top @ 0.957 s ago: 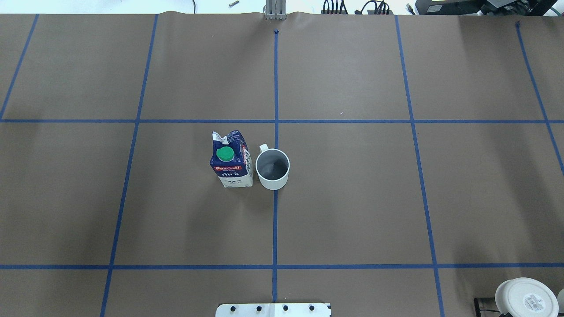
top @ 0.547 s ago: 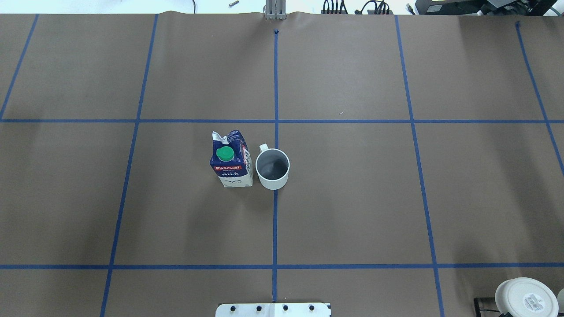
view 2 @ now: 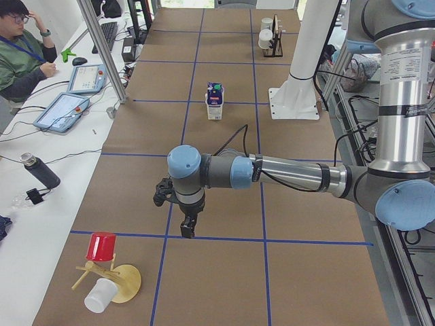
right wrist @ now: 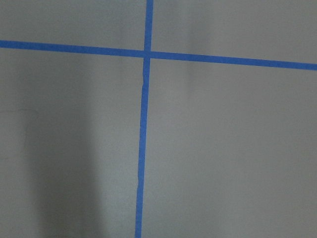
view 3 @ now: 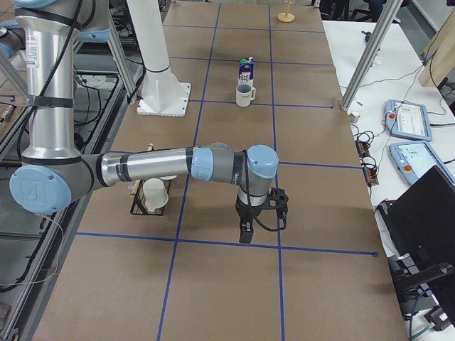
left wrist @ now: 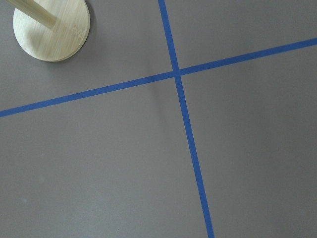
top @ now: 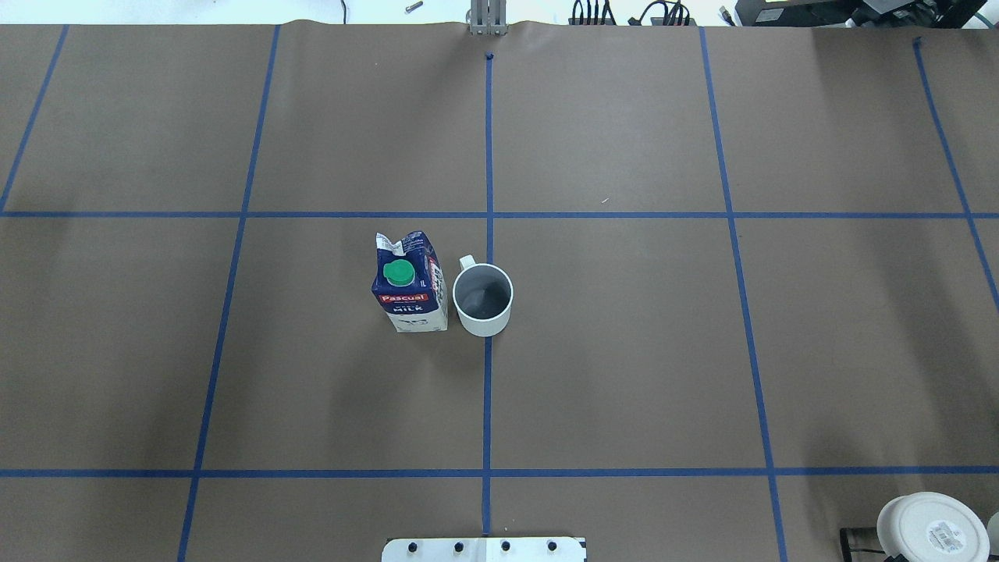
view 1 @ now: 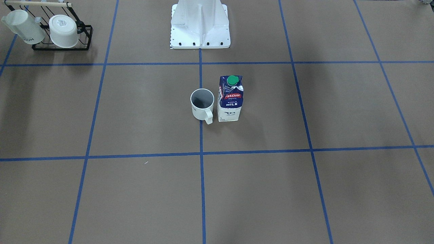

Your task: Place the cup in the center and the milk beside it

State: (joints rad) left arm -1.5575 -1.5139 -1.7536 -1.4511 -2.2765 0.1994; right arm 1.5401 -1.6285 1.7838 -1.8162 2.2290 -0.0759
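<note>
The cup (top: 484, 300), a white mug with a dark grey inside, stands upright on the blue tape line of the center (top: 488, 367). It also shows in the front view (view 1: 202, 105). The milk (top: 410, 285), a blue and white carton with a green cap, stands upright right beside it, apart by a narrow gap (view 1: 230, 100). My left gripper (view 2: 187, 227) hangs over bare table far from both. My right gripper (view 3: 245, 231) hangs over bare table at the other end. Both are open.
A black rack (view 1: 62, 46) with two other white mugs stands near the robot base (view 1: 200, 23). A bamboo stand (view 2: 122, 282) with a red cup (view 2: 102, 246) and a white cup is near my left gripper; its base (left wrist: 52, 27) shows in the left wrist view.
</note>
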